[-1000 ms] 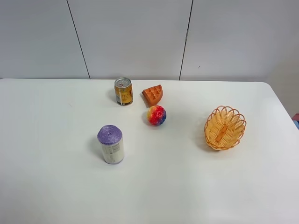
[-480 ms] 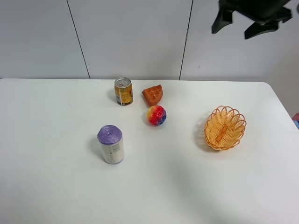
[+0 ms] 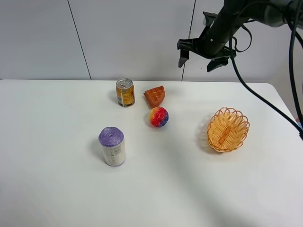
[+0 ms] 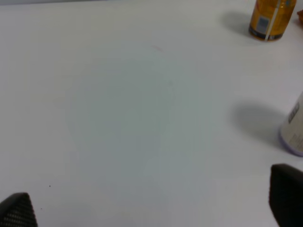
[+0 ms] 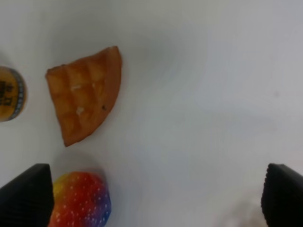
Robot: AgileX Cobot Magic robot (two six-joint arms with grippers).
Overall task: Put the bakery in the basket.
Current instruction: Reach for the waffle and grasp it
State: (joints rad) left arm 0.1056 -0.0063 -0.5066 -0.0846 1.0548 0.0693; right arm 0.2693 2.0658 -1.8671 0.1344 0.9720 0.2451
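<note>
Waffle (image 3: 155,96) seemingly well below right tool (image 3: 195,65)

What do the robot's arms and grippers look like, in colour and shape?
The right arm is black, with thin black cables trailing from it. The right gripper has two black, pointed jaws. Of the left gripper, only two dark jaw tips show, one finely textured.

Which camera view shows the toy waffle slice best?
The right wrist view: the waffle slice appears large, grid dents clear. The exterior high view shows it small, beside the gold can. The left wrist view shows at most a sliver.
</note>
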